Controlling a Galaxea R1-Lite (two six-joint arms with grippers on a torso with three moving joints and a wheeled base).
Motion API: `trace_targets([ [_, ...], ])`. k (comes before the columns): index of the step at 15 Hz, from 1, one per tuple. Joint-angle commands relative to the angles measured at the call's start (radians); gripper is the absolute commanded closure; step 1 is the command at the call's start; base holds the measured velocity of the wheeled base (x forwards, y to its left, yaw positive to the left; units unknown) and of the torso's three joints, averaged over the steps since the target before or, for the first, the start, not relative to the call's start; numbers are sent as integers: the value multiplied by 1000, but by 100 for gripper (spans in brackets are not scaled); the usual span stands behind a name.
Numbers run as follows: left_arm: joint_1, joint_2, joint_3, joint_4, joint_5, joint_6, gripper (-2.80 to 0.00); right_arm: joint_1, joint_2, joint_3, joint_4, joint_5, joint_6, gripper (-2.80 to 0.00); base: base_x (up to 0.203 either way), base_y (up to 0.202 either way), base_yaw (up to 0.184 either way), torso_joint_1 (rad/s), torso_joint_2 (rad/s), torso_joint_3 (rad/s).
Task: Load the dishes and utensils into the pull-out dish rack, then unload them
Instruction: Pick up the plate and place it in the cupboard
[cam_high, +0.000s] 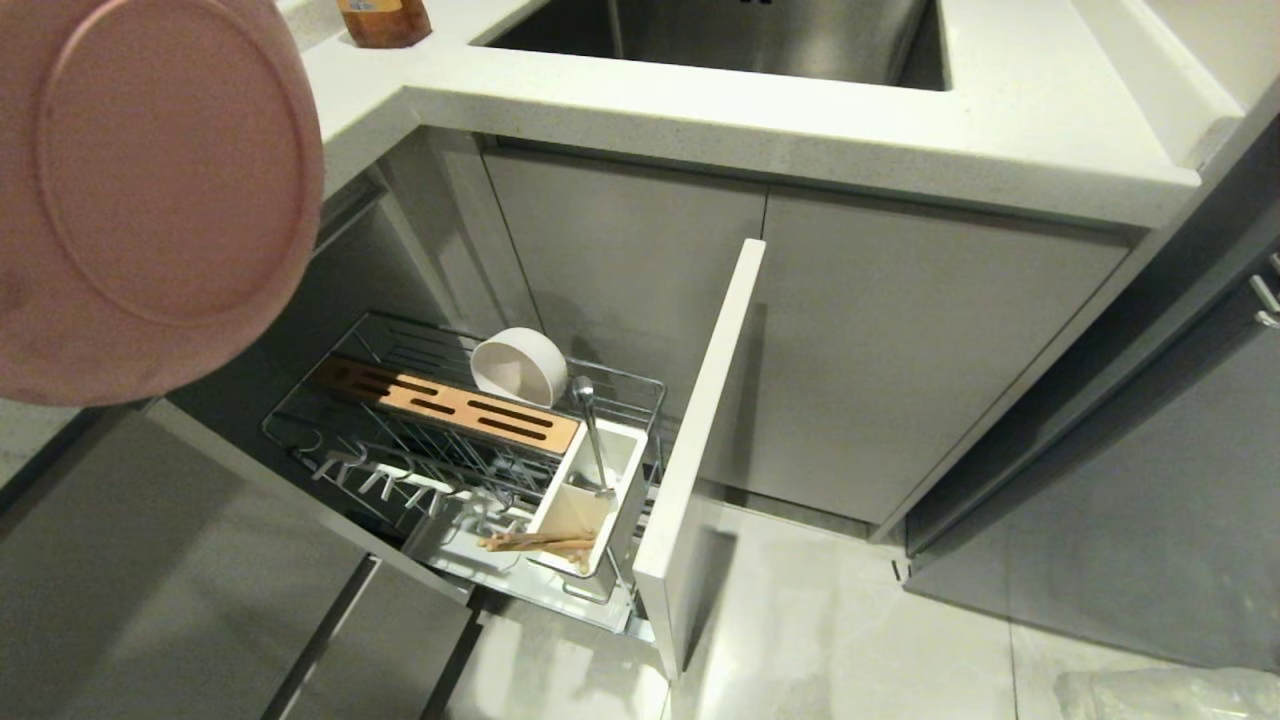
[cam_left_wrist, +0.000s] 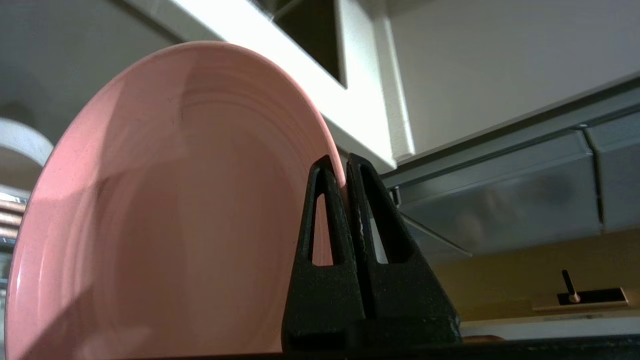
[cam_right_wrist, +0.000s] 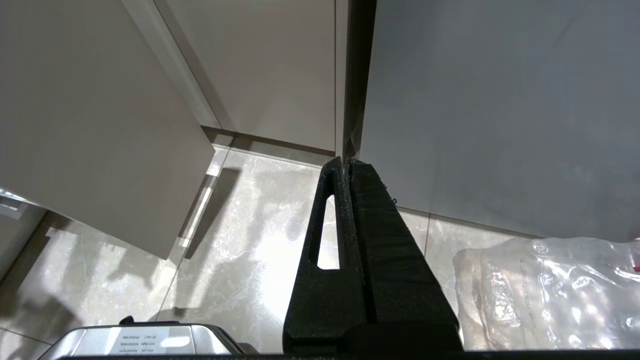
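- The pink plate (cam_left_wrist: 165, 210) is pinched at its rim by the left gripper (cam_left_wrist: 345, 167), whose jaws are nearly pressed together.
- The plate is held high, near the worktop (cam_high: 800, 120) and clear of the dish rack (cam_high: 440, 450).
- The right gripper (cam_right_wrist: 346, 165) is pressed together on nothing, above the floor (cam_right_wrist: 240, 240).

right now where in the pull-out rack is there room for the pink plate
Free: the white pegs between the slotted wooden block and the rack's near edge. Crowded: the white bowl behind the block; the utensil box with spoon and chopsticks. Left gripper grips the pink plate.
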Motion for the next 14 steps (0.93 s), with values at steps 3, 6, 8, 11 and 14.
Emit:
trace_targets([
  [3,-2,102,29,-61,30,-136,0,1,0,2,-1,0,0,0,0,0,0,0,0,0],
  [6,-3,196,45,-162,187,-203,0,1,0,2,0,0,0,0,0,0,0,0,0,0],
  [8,-4,253,57,-219,309,-235,0,0,0,2,0,0,0,0,0,0,0,0,0,0],
  [11,-2,307,62,-231,394,-332,0,0,0,3,1,0,0,0,0,0,0,0,0,0],
  [14,-2,339,65,-235,520,-366,0,0,0,3,0,0,0,0,0,0,0,0,0,0],
])
